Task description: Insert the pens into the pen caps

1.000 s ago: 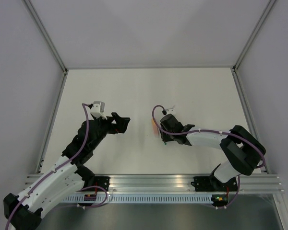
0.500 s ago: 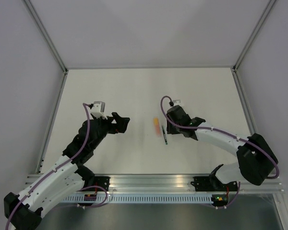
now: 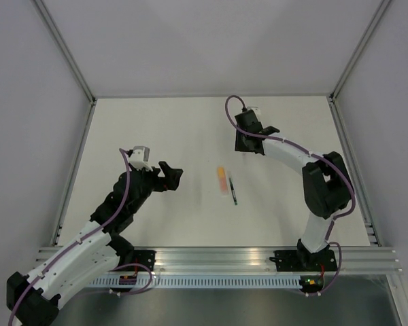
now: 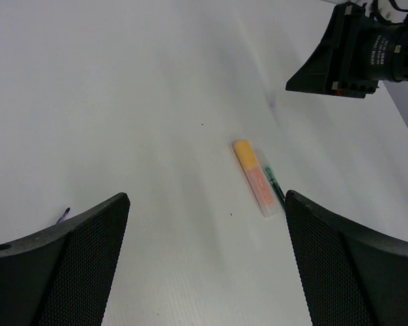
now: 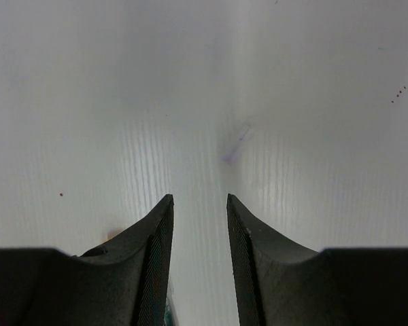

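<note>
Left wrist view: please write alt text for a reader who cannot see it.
An orange-pink pen and a dark green pen lie side by side on a white table, ahead of the open left gripper. The right arm hangs at upper right.

In front of me a short orange-pink plastic pen (image 3: 222, 180) lies flat on the white tabletop (image 3: 156, 129), a thin dark green pen (image 3: 233, 191) just beside its right, roughly parallel.

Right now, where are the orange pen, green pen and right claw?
orange pen (image 4: 256, 180): left wrist view, mid-barrel.
dark green pen (image 3: 233, 191): top external view, mid-shaft.
right claw (image 5: 199, 200): right wrist view, between its fingertips.
</note>
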`<act>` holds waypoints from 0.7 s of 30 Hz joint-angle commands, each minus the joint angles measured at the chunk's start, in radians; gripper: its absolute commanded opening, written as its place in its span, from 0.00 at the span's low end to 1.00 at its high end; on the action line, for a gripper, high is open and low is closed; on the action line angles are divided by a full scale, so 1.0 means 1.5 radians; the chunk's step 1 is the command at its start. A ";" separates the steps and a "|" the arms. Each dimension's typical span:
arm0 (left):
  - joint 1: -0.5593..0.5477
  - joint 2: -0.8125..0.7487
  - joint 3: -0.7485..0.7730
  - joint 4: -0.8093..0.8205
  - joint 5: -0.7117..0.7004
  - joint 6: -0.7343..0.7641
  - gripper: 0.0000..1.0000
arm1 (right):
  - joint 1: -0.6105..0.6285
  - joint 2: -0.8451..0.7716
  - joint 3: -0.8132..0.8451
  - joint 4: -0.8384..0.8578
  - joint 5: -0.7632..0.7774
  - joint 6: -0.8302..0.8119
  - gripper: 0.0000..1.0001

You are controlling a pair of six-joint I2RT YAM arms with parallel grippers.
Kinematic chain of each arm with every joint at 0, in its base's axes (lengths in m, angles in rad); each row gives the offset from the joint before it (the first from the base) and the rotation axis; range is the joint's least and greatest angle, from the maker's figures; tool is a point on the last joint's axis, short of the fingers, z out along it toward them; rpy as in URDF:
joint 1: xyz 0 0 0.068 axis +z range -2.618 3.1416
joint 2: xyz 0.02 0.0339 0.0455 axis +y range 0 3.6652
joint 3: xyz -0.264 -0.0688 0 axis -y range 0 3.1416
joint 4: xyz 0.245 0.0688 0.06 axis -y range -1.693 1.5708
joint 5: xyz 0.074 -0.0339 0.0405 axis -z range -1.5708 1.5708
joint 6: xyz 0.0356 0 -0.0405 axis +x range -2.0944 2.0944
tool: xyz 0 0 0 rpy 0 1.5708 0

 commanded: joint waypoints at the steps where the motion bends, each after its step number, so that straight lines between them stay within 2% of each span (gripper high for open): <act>1: 0.001 -0.004 -0.002 0.027 -0.010 0.015 0.98 | -0.017 0.040 0.061 -0.029 0.020 0.031 0.43; 7: -0.001 -0.008 -0.007 0.027 -0.006 0.014 0.98 | -0.040 0.091 0.049 0.010 0.029 0.121 0.42; 14: 0.001 0.008 -0.004 0.026 -0.004 0.016 0.98 | -0.053 0.161 0.078 -0.007 0.035 0.170 0.42; 21: 0.000 0.004 -0.005 0.026 -0.003 0.015 0.98 | -0.055 0.175 0.080 -0.017 0.055 0.185 0.42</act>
